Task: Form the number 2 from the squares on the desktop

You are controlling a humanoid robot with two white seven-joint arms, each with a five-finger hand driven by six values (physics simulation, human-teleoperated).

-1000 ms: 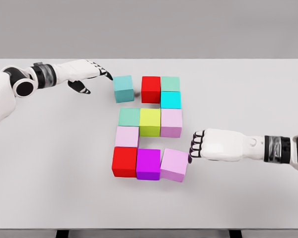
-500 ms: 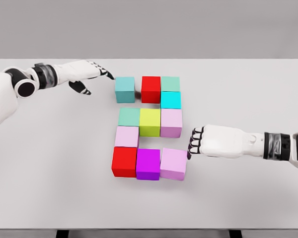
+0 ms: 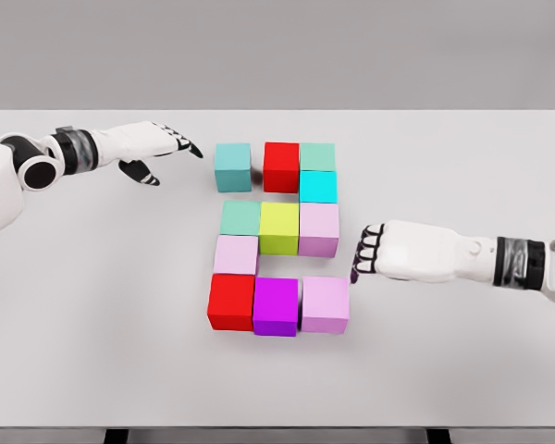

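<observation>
Several coloured cubes lie on the white table (image 3: pixel 462 157) in a blocky 2 shape. The top row is a teal cube (image 3: pixel 233 166), a red cube (image 3: pixel 281 166) and a green cube (image 3: pixel 317 154), with a cyan cube (image 3: pixel 318 186) below the green one. The middle row is mint (image 3: pixel 241 218), yellow-green (image 3: pixel 279 228) and light pink (image 3: pixel 319 228). A pale pink cube (image 3: pixel 236 254) sits under the mint one. The bottom row is red (image 3: pixel 231 302), magenta (image 3: pixel 277 306) and pink (image 3: pixel 325 303). My left hand (image 3: pixel 171 148) is open, just left of the teal cube and not touching it. My right hand (image 3: pixel 363 257) is curled, holds nothing, and sits just right of the pink cube.
A narrow gap separates the teal cube from the red cube beside it. The table's front edge (image 3: pixel 277 427) runs along the bottom of the view. A plain grey wall stands behind the table.
The teal cube slid slightly right and squared up, then my left hand drew back to the left. The pink bottom cube was straightened, a thin gap right of the magenta one, and my right hand eased away.
</observation>
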